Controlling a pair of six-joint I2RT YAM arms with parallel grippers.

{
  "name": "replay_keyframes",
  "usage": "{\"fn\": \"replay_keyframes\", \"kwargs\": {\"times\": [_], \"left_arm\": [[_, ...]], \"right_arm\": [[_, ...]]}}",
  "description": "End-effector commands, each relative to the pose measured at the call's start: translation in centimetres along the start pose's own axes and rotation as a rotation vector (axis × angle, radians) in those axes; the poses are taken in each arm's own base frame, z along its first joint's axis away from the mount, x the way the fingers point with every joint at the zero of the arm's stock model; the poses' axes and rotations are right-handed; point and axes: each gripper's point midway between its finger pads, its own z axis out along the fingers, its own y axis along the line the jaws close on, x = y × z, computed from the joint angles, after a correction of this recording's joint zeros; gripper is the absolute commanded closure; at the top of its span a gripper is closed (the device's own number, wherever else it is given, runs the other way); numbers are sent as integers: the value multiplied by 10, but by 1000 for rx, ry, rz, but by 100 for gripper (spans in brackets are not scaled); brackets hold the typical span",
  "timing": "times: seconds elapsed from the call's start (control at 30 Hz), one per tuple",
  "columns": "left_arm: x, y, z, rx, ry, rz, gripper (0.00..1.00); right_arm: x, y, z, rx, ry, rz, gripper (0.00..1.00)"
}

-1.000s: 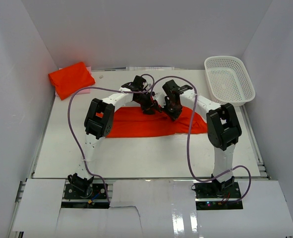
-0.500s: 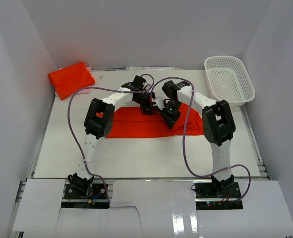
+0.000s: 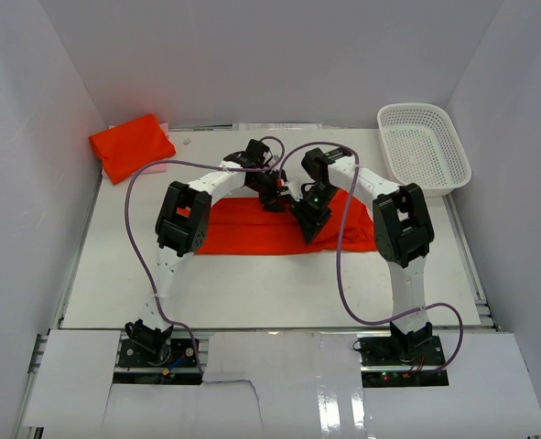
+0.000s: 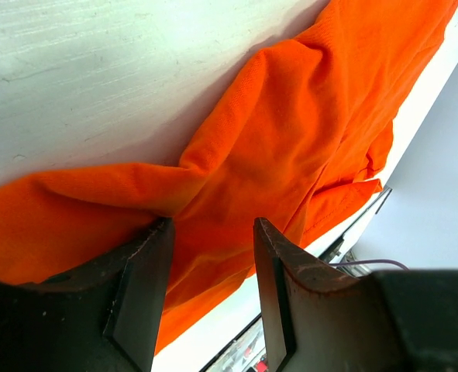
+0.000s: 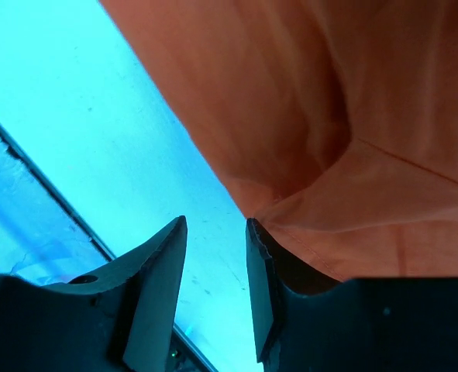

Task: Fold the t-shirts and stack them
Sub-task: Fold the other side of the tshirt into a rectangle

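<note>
White walls (image 3: 252, 55) on three sides, white worktop (image 3: 252, 283). You have two orange-red shirts on it. The folded t-shirt (image 3: 131, 144) sits in the far left corner of the worktop, well apart from both arms. The flat t-shirt (image 3: 243, 233) lies as a long band across the middle, running left to right, with both arms reaching in over its far edge.

Your left end effector (image 4: 211, 229) is over the flat t-shirt with its fingers (image 4: 139, 287) spread. Cloth shows through the gap, and a raised crease runs up to the tip of one finger. Nothing looks clamped.

Your right end effector (image 5: 215, 225) is at the shirt's hem. Its fingers are parted by a narrow gap, and only bare worktop shows between them. The cloth edge touches the outside of one fingertip, so it has no grip on the fabric.

A white mesh basket (image 3: 423, 146) sits at the far right corner. Purple cables (image 3: 137, 197) loop off both arms.
</note>
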Motion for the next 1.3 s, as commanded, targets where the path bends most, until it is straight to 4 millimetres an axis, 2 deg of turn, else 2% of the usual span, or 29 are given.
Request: {"fn": "replay_keyframes", "kwargs": {"times": [0.0,0.03,0.17,0.27,0.43,0.5,0.53,0.57,0.63,0.8,0.97,1.13,1.27], "left_arm": [[0,-7,-6,-16,-19,29,43],[0,-8,-6,-18,-20,30,43],[-1,-9,-6,-10,-20,27,43],[-1,-10,-5,-6,-16,27,43],[-1,-11,-6,-6,-19,31,43],[0,-11,-6,-6,-16,30,43],[-1,-10,-6,-7,-17,31,43],[0,-10,-6,-7,-17,31,43],[0,-10,-6,-8,-18,33,43],[-1,-11,-7,-7,-20,34,43],[0,-11,-6,-8,-20,35,43],[-1,-11,-7,-9,-22,34,43],[-2,-11,-7,-9,-24,33,43]], "right_arm": [[-13,-12,-29,113,-94,-5,57],[-18,-21,-36,154,-134,-8,57],[-9,-53,-66,269,-226,49,57],[-3,-74,-77,319,-272,87,58],[8,-100,-77,368,-270,120,60],[11,-110,-74,385,-268,127,71],[13,-115,-70,385,-259,133,82],[13,-119,-69,396,-259,136,88],[15,-124,-63,393,-249,146,92],[23,-131,-52,400,-231,156,92],[43,-131,-41,414,-205,162,92],[64,-115,-36,384,-181,182,92],[67,-98,-42,346,-182,189,92]]}}
